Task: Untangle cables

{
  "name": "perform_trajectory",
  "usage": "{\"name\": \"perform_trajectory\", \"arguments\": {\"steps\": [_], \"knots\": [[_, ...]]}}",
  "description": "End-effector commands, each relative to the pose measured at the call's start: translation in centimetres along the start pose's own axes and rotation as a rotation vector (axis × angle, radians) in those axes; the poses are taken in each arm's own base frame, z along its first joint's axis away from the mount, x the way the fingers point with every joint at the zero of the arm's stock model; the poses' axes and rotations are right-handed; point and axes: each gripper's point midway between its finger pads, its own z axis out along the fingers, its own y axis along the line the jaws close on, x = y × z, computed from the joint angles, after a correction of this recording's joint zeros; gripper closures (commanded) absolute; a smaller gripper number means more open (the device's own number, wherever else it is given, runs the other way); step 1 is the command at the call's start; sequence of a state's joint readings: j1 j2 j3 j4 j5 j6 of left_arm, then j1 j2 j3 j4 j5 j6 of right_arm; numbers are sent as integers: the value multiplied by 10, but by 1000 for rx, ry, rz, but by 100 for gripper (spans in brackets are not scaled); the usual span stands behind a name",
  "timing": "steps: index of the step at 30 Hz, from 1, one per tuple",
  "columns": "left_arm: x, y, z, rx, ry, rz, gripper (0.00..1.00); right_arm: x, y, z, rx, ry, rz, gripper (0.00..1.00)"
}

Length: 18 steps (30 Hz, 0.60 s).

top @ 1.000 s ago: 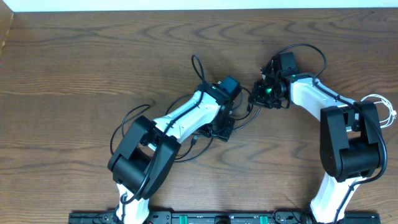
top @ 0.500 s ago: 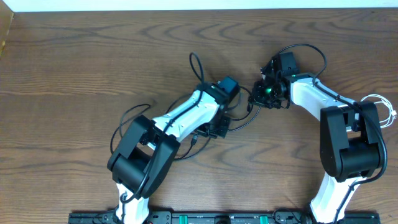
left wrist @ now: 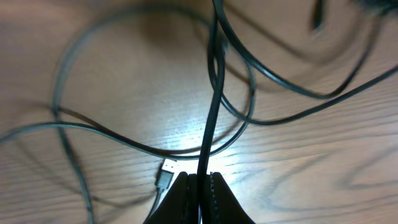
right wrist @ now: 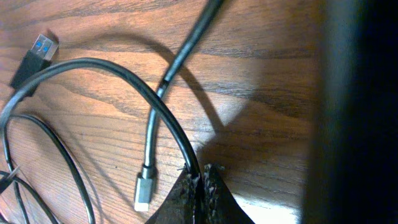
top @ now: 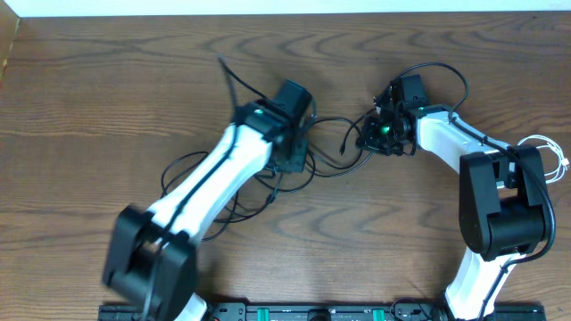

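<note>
Both grippers pinch the black cable, which sprawls in crossing loops over the middle of the table. The left gripper is closed on a taut strand, and the right gripper on a curved one beside a silver plug. Pulling apart while the loops overlap could cinch a knot, snag a plug, or drag a strand out of the jaws. The white cable lies well apart, by the right arm's elbow. The table is dark, grained wood, and a pale strip borders its far edge.
</note>
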State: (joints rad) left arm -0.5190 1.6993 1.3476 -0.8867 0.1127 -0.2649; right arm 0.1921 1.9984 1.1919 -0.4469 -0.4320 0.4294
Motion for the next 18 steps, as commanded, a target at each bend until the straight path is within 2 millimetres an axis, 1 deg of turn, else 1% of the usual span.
{"name": "perform_trajectory", "arguments": {"steps": [1,4,8,10,18], "knots": [[-11,14,-29,-5,-93,-35,92,8,-23,13,74,25,30,94],[-19,28,-52,-12,-166,-72,93,9,-23,13,74,26,30,94],[-25,50,-72,-30,-228,-131,92,8,-23,13,74,25,30,94],[-27,60,-76,-34,-241,-182,92,8,-23,13,74,25,30,94],[-32,98,-80,-54,-258,-385,92,8,-23,13,74,25,30,94]]}}
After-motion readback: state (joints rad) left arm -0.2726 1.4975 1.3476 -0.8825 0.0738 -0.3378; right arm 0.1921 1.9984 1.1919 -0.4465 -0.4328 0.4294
